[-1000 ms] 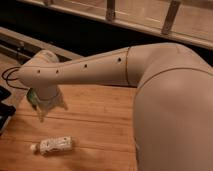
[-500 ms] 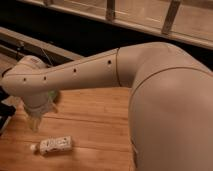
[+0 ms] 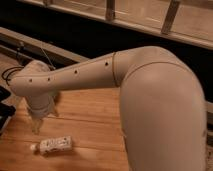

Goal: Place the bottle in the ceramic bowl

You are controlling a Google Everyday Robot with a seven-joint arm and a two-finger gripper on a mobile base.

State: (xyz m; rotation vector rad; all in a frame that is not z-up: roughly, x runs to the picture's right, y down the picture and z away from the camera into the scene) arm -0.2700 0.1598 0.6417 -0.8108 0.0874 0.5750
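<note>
– Lying on its side on the wood table (image 3: pixel 95 112), that's the bottle (image 3: pixel 54 145). Small, white, pale speckly label, cap pointing left.
– And the gripper (image 3: pixel 42 119)?
– Hangs down from the wrist, just above & a bit left of the bottle. Near the cap end, looks like there's a gap btwn them.
– Open or shut?
– Partly open. Also the big white arm (image 3: pixel 150 100) hides lots of the table on the right.
</note>
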